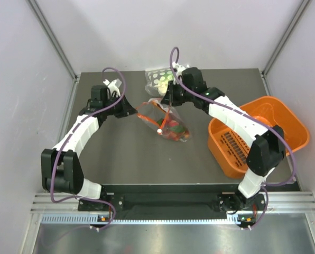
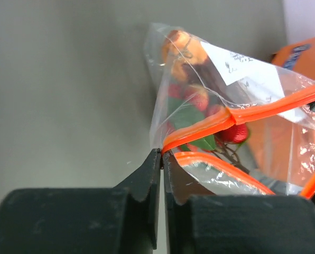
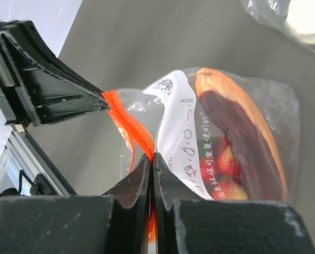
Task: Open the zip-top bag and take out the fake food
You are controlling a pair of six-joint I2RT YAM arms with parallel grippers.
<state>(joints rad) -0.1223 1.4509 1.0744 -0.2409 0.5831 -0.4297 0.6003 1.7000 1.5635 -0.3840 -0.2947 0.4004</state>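
Note:
The zip-top bag (image 1: 165, 123) lies mid-table, clear with a red-orange zip strip (image 2: 200, 128) and a white label (image 3: 176, 132). Inside is the fake food: red berries (image 2: 235, 135) with green leaves (image 2: 192, 120) and a dark reddish-brown long piece (image 3: 242, 132). My left gripper (image 1: 135, 112) is shut on the bag's zip edge at its corner (image 2: 161, 152). My right gripper (image 1: 168, 103) is shut on the other lip of the zip strip (image 3: 151, 156). The two orange lips run apart near the left jaws. The left gripper also shows in the right wrist view (image 3: 102, 101).
A second clear bag with green-and-white spotted contents (image 1: 158, 79) lies just behind the right gripper; it also shows in the right wrist view (image 3: 292, 18). An orange basket (image 1: 292, 121) stands at the right, under the right arm. The table's front edge is near the arm bases.

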